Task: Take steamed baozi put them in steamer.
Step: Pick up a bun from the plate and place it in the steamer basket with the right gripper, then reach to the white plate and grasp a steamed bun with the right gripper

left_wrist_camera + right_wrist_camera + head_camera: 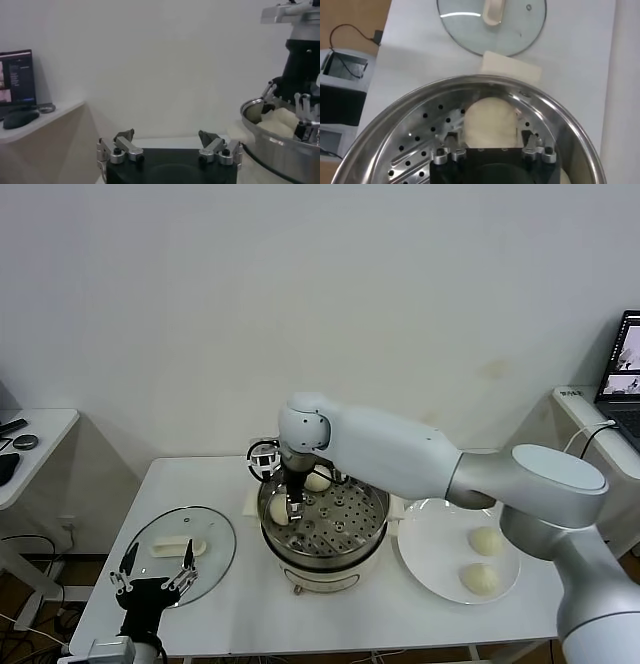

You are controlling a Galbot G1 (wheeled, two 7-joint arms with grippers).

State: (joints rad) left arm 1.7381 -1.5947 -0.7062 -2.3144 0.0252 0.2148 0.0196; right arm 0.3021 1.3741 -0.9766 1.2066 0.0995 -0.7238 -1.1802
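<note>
Setting: white table (230, 604) against a plain pale wall; a side desk at the robot's far left, a laptop (622, 374) at the far right.
Steamer: steel basket (340, 529) on a white pot base, mid-table, perforated floor showing.
Baozi in steamer: two. One bun (279, 510) lies at the basket's left side under the right gripper; another (318, 481) sits at the far rim, partly hidden by the arm.
Baozi on plate: two buns (486, 541) (481, 579) lie apart on the white plate (425, 559), just right of the steamer.
Right gripper: (292, 502) reaches down into the steamer's left half. Right wrist view shows its fingers (535, 145) spread either side of the bun (489, 125), which rests on the basket floor; jaws released, whether the pads touch the bun cannot be told.
Left gripper: (153, 581) idle at the table's near-left edge, by the lid's near rim; jaws spread wide, nothing between them (169, 142).
Lid: glass, white handle (180, 546), lying flat on the table left of the steamer.
Other: the pot's pale left side handle juts out between lid and steamer.
</note>
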